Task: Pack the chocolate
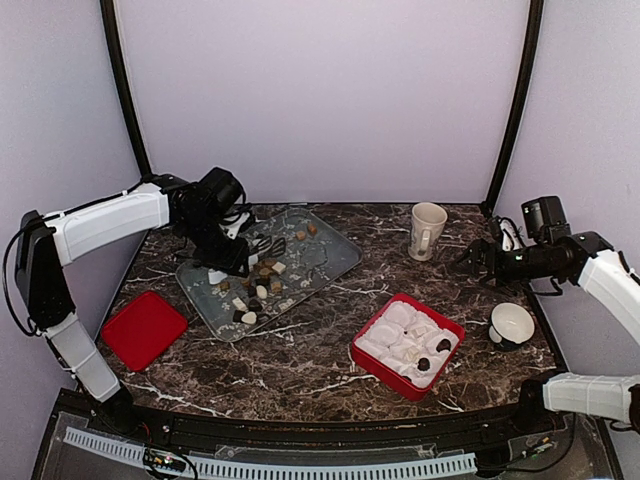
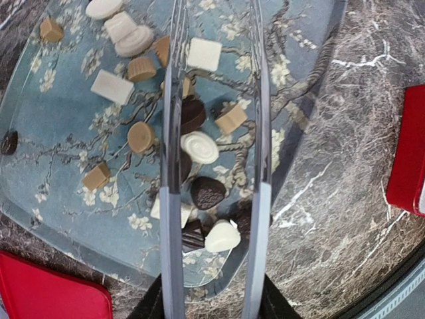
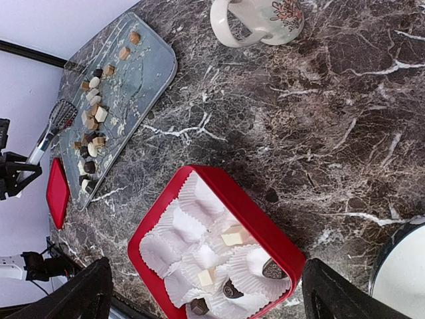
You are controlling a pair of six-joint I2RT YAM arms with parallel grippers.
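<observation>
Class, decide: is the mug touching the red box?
Apart. The top external view shows bare marble tabletop between the mug and the red box.

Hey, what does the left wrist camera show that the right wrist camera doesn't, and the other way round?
Only the left wrist view shows the shapes of the chocolate close up, such as a white swirl and a dark heart lying between the open fingers of the left gripper. Only the right wrist view shows the mug, the white bowl and the inside of the red box, where a few paper cups are filled. Both show the tray of loose pieces, the red lid and the marble table.
</observation>
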